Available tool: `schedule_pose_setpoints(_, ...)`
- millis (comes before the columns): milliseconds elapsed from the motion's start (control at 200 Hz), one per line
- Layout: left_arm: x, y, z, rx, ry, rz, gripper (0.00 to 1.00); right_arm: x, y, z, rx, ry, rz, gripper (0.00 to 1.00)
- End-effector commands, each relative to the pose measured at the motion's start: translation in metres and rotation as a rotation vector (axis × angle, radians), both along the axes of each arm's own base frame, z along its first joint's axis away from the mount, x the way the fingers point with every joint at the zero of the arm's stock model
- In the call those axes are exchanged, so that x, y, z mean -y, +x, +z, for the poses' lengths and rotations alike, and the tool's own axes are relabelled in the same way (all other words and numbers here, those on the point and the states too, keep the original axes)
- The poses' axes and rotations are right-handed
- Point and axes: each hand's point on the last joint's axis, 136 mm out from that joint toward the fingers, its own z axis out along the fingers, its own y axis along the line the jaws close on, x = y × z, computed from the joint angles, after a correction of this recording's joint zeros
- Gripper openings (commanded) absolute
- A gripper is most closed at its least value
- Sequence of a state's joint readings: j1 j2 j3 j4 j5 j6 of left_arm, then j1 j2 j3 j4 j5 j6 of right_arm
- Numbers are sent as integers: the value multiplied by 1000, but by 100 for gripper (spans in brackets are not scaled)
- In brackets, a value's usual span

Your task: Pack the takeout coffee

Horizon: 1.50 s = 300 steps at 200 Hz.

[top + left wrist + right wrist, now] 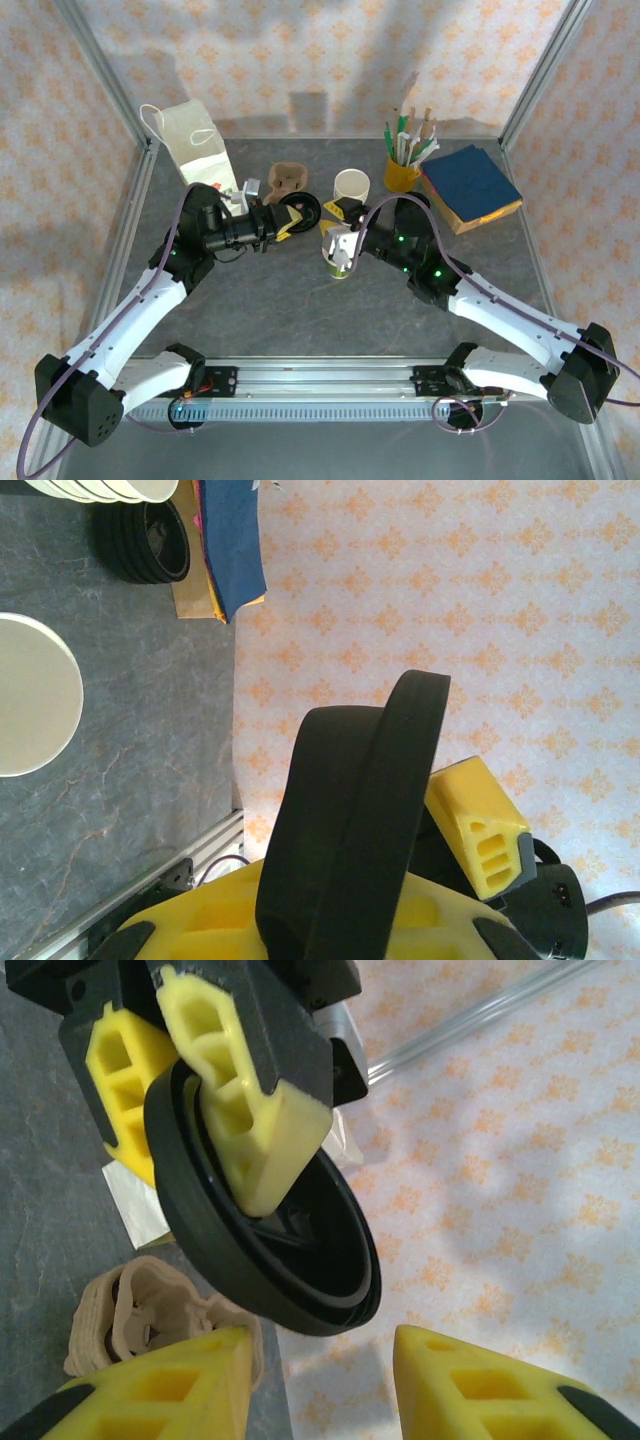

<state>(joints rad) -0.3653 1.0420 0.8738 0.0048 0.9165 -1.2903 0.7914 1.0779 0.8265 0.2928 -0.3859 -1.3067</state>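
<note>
I see the takeout coffee in two parts. The cup (339, 264) has a pale greenish-white paper wall and stands upright near the middle of the table (300, 310). Its long axis is vertical, and its top is partly hidden under my right wrist, so I cannot tell how the rim looks. The black lid (305, 207) is off the cup, just to its far left and raised above the tabletop. It is a round, glossy plastic disc with a thick rim.

My left gripper (290, 218) is clenched on the lid, with its yellow fingers (250, 1130) pinching across the rim. The lid is held fairly flat, tilted slightly. Its flat faces are nearer level, so its axis runs mostly up and down, and its ringed, recessed side is turned toward my right wrist camera.

My right gripper (320, 1355) is released, with bare space between the fingertips. The lid's lower edge sits just past them.
</note>
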Motion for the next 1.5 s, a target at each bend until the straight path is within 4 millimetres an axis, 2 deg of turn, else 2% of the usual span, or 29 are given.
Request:
schedule_pose_setpoints(0,-2,-5,-11,-160,-39,9,7,-3,-12,33,66,52,51,38)
schedule_pose_setpoints(230,-2,-7,-11,-158,-39,6,7,-10,-11,30,62,28,74,34)
schedule_pose_setpoints(380,-1,-7,-11,-160,-39,2,7,-15,-11,21,58,-15,87,35)
schedule_pose_setpoints(596,-1,-7,-13,-163,-32,1,7,-18,-11,18,74,-42,89,37)
schedule_pose_setpoints(811,-1,-8,-17,-169,-26,-10,7,-23,-4,5,68,-129,69,28)
schedule_pose_setpoints(901,-1,-9,-16,-164,-28,-13,9,-23,-4,6,65,-120,67,22)
schedule_pose_setpoints(1171,-1,-8,-2,-109,-12,-14,43,-17,-4,6,4,-81,32,4)
schedule_pose_setpoints(1321,-9,-2,8,-42,53,36,66,-8,-5,4,-58,-54,-2,1)
schedule_pose_setpoints(1396,-17,2,13,-3,108,76,73,-5,-8,2,-102,-44,-5,0)
schedule_pose_setpoints(1497,-30,9,21,54,199,140,77,0,-12,-1,-178,-16,-16,0)
